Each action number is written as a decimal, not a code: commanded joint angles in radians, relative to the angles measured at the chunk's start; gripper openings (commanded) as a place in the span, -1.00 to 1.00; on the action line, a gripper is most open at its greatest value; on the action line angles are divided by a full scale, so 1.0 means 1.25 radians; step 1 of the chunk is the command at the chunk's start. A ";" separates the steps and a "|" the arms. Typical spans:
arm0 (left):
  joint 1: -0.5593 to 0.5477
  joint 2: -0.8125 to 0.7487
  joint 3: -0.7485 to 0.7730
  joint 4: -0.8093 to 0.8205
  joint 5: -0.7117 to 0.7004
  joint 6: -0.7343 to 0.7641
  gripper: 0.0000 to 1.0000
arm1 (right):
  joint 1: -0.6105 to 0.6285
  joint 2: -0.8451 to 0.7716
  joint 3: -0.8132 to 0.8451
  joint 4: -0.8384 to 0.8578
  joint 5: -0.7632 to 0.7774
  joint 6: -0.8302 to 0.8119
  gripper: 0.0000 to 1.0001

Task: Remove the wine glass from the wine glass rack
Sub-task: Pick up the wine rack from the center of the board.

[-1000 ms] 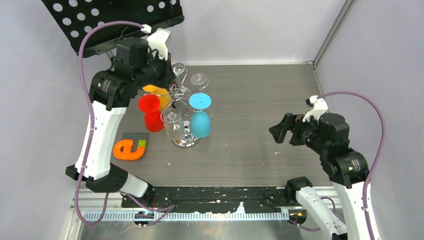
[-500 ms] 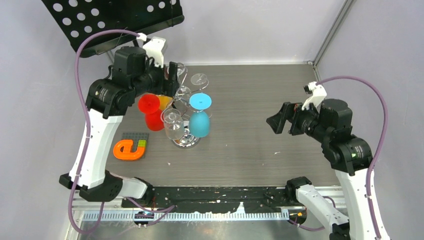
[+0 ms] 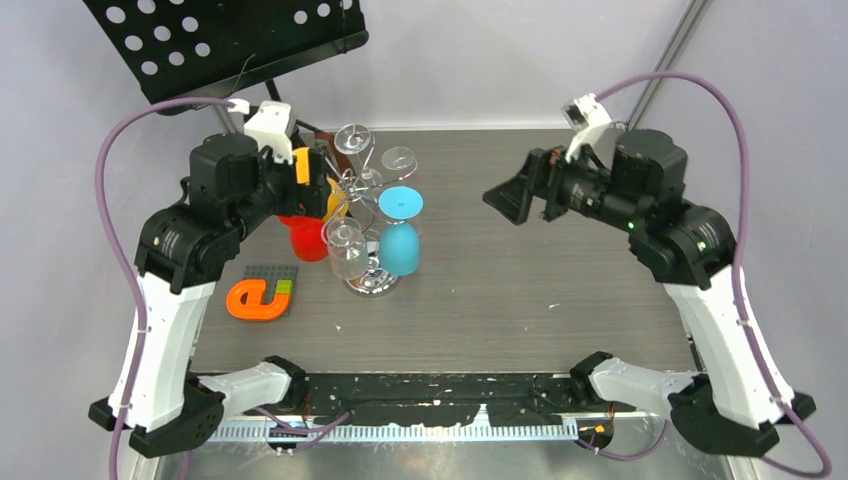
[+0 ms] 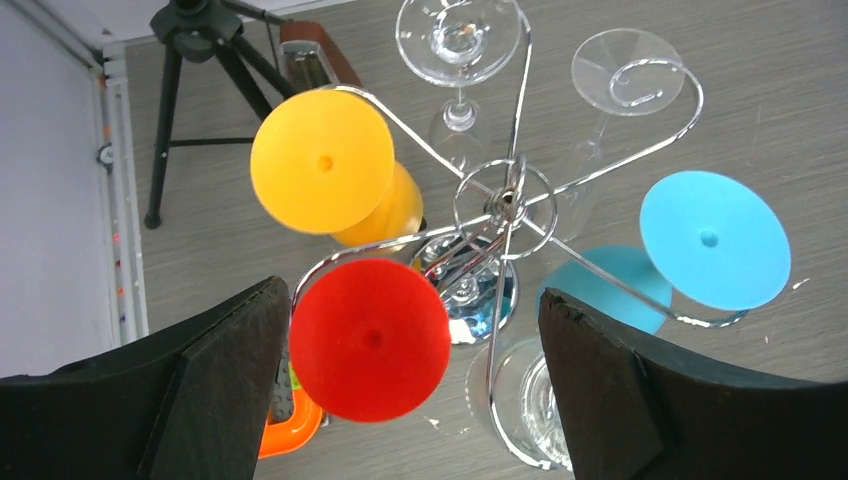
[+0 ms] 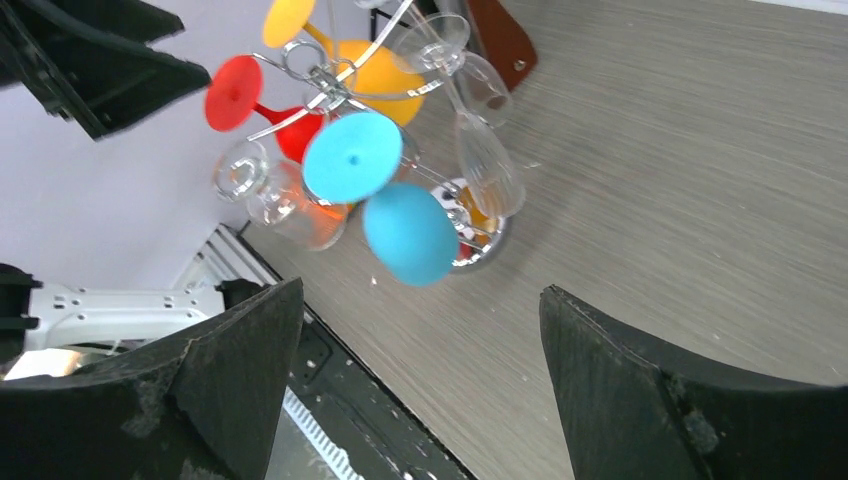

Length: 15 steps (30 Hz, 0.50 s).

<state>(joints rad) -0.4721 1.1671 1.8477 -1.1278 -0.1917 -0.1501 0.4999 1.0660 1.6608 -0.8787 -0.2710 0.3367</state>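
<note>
The wine glass rack (image 3: 358, 185) is a chrome wire stand with scroll arms and a round mirror base (image 3: 372, 282). Several wine glasses hang from it upside down: red (image 3: 303, 238), yellow (image 4: 322, 160), blue (image 3: 400, 240) and clear ones (image 3: 346, 248). My left gripper (image 3: 315, 185) hovers over the rack's left side, open. In the left wrist view the red glass's foot (image 4: 370, 340) lies below, between the fingers (image 4: 225, 390), untouched. My right gripper (image 3: 510, 195) hangs open and empty to the right of the rack, and its wrist view shows the rack (image 5: 330, 85) some way off.
A black perforated music stand (image 3: 230, 40) rises behind the left arm, its tripod (image 4: 190, 40) on the table. An orange letter e on a grey baseplate (image 3: 258, 298) lies left of the rack. A black strip (image 3: 430, 385) runs along the near edge.
The left gripper has opened and pulled back to the left of the rack. The right arm has risen and swung up and left toward the rack, still open.
</note>
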 commanded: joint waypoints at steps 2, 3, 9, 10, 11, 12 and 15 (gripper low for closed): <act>0.004 -0.075 -0.049 0.059 -0.073 -0.028 0.87 | 0.076 0.093 0.095 0.066 0.022 0.068 0.85; 0.003 -0.088 -0.059 0.058 -0.081 -0.032 0.87 | 0.085 0.116 0.112 0.082 0.019 0.086 0.84; 0.002 -0.175 -0.155 0.081 -0.089 -0.024 0.87 | 0.164 0.223 0.189 0.146 0.013 0.174 0.82; 0.003 -0.192 -0.167 0.079 -0.098 -0.024 0.87 | 0.177 0.251 0.212 0.151 0.012 0.190 0.81; 0.003 -0.206 -0.180 0.078 -0.104 -0.022 0.87 | 0.183 0.264 0.225 0.152 0.013 0.199 0.81; 0.003 -0.219 -0.190 0.078 -0.109 -0.022 0.87 | 0.197 0.292 0.255 0.150 0.015 0.213 0.80; 0.002 -0.267 -0.220 0.087 -0.126 -0.022 0.88 | 0.219 0.335 0.292 0.162 0.031 0.250 0.79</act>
<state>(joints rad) -0.4713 0.8978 1.6054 -1.0870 -0.2981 -0.1783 0.7391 1.4441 1.9350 -0.7559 -0.2546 0.5549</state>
